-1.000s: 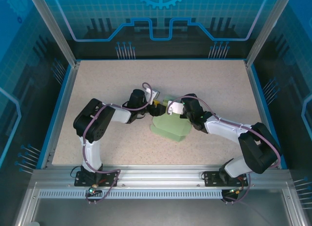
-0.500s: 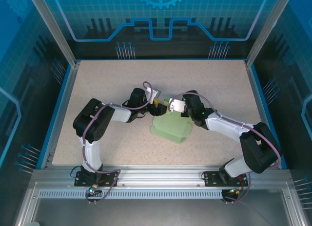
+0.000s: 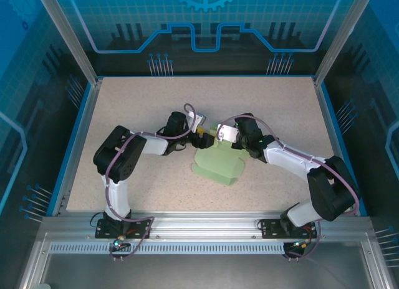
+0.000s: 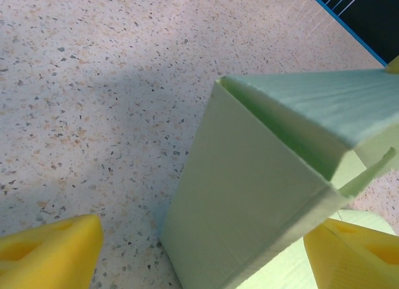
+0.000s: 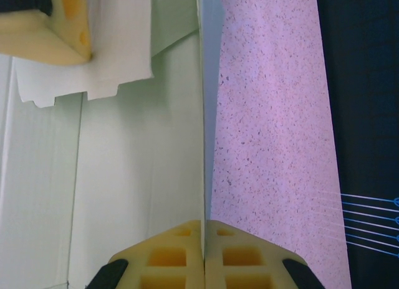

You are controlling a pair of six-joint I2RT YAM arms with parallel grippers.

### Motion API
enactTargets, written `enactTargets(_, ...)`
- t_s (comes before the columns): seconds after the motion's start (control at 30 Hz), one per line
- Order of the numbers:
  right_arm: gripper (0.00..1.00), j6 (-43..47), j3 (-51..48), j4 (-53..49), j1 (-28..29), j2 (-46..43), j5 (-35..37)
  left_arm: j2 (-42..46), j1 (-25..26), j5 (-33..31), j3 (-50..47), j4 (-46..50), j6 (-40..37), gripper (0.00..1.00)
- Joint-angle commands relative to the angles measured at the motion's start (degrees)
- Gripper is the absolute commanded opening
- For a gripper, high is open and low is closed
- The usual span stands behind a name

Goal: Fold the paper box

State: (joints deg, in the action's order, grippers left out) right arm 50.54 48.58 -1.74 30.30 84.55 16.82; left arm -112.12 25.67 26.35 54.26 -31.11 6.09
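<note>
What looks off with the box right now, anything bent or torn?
Nothing torn or spilled. The paper box is only partly folded: one flap gapes at a corner, between the left gripper's open jaws. The right gripper pinches a thin card edge.

Matt, finely ribbed card paper box [image 4: 249, 195] on speckled table [image 4: 93, 83]

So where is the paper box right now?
In the top view the paper box lies mid-table, its far edge between the left gripper and the right gripper, which pinches a panel edge.
</note>
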Motion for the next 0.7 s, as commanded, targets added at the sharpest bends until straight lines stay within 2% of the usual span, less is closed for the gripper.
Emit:
enactTargets(0.0, 0.0, -0.89, 1.08, -3.4, 0.13, 1.23, -4.84, 0.88, 0.46, 0.52, 1.46, -0.57, -1.39, 0.86)
enactTargets(0.2, 0.0, -1.65, 1.23, -3.65, 0.11, 1.32, -5.74, -0.03, 0.61, 0.26, 2.62, 0.53, -1.01, 0.86)
enactTargets(0.67, 0.0, -1.71, 0.87, -3.41, 0.46, 0.79, -3.48, 0.79, 0.6, -4.46, 1.87, 0.44, 0.21, 0.67)
